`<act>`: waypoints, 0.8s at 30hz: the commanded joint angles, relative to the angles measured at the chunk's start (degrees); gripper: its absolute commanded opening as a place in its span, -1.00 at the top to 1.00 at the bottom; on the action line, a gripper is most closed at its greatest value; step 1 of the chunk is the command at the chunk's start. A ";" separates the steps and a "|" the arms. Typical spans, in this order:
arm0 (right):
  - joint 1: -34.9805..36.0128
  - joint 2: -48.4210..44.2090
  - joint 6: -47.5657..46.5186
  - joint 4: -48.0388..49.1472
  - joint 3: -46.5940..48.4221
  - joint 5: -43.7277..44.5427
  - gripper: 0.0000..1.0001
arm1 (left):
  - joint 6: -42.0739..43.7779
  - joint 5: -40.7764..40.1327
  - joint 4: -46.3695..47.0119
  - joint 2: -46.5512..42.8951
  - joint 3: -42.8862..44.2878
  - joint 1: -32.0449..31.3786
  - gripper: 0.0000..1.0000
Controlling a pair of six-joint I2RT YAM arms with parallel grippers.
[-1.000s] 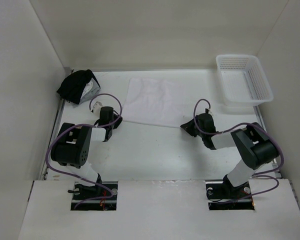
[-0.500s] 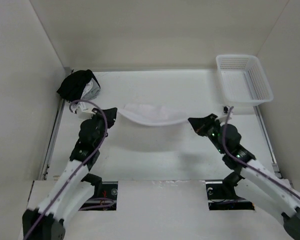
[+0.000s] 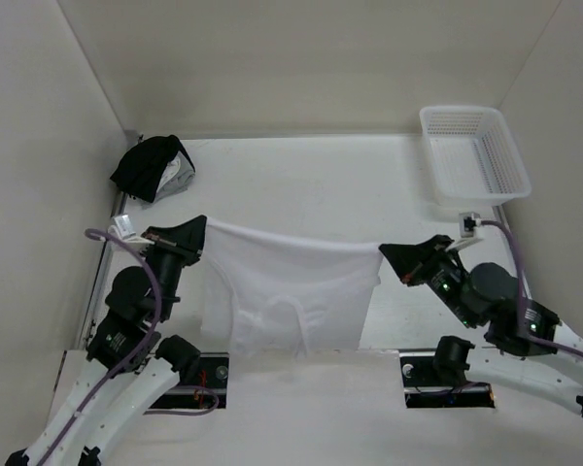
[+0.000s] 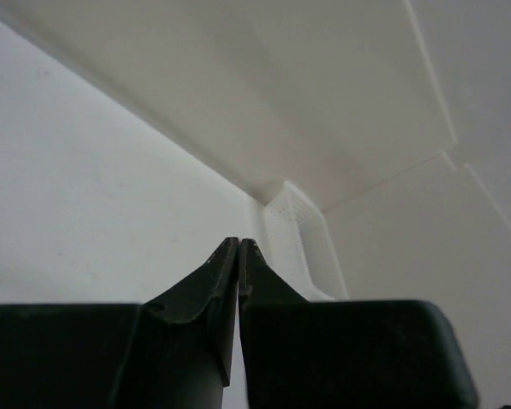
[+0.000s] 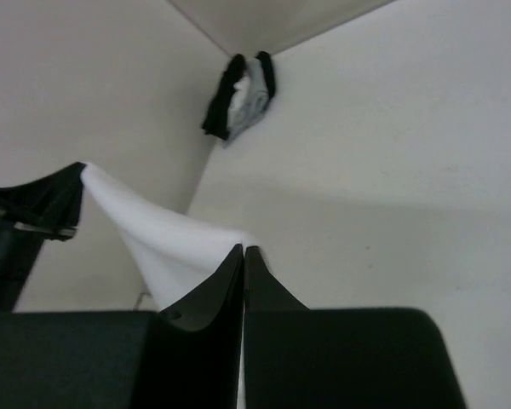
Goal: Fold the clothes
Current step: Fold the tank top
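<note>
The clothes, one thin white garment, hang spread in the air between my two grippers, with the top edge pulled taut. My left gripper is shut on the upper left corner. My right gripper is shut on the upper right corner. The lower hem dangles near the table's front edge. In the right wrist view the garment stretches from my right gripper across to the left gripper. In the left wrist view my left gripper has its jaws pressed together, and the cloth hardly shows there.
A black-and-grey bundle of cloth lies in the far left corner, also in the right wrist view. A white plastic basket stands at the far right, its rim showing past the left fingers. Walls enclose the white table.
Both arms have risen and drawn back toward the near edge. The garment, flat on the table a second ago, has been lifted by its two corners and now hangs open.
</note>
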 commanded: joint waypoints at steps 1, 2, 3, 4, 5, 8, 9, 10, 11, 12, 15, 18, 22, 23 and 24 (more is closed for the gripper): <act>-7.02 7.12 -4.29 0.23 -0.70 -0.05 0.97 | 3.10 -2.94 1.74 7.01 -2.93 0.75 0.99; -11.23 9.49 -4.74 2.59 -1.92 -4.52 0.97 | 3.45 -2.68 3.41 9.38 -3.81 1.54 0.99; -15.88 11.77 -5.18 6.10 -3.68 -9.70 0.97 | 3.89 -2.50 5.52 12.19 -4.60 2.68 0.98; -20.80 14.49 -5.53 10.05 -5.44 -15.06 0.97 | 4.24 -2.06 8.06 15.35 -5.48 4.00 0.98; -26.07 17.83 -5.44 14.18 -6.84 -20.85 0.97 | 4.86 -1.28 10.87 18.86 -6.10 5.58 0.98; -37.79 29.95 -4.92 25.26 -7.48 -32.13 0.97 | 5.48 3.19 21.24 33.17 -6.37 11.64 0.98; -40.25 34.51 -5.09 27.73 -6.08 -34.34 0.97 | 5.22 5.30 24.31 38.45 -5.15 14.27 0.98; -42.10 39.17 -5.27 29.93 -4.15 -35.75 0.97 | 4.52 6.45 26.78 43.63 -3.48 16.03 0.98; -43.69 43.57 -5.44 31.17 -1.87 -36.72 0.97 | 3.47 6.99 28.89 48.30 -1.55 17.10 0.98; -44.75 46.66 -5.44 31.70 0.06 -37.34 0.97 | 3.20 7.25 29.96 51.56 0.21 17.80 0.98; -47.21 55.02 -5.88 32.41 6.05 -39.19 0.97 | 3.36 8.22 30.94 61.85 8.11 18.69 0.98; -47.40 55.40 -5.97 32.50 5.90 -39.02 0.97 | 3.28 9.80 31.20 62.85 9.19 18.78 0.98; -46.00 49.26 -5.88 33.72 -2.44 -37.18 0.97 | 2.32 10.51 33.22 55.75 0.96 18.51 0.96; -45.38 47.50 -5.71 34.25 -5.07 -36.74 0.97 | 1.88 10.68 33.57 53.46 -1.77 18.43 0.96; -44.68 45.91 -5.53 34.60 -7.62 -36.38 0.97 | 1.27 11.03 33.31 51.44 -4.41 18.60 0.96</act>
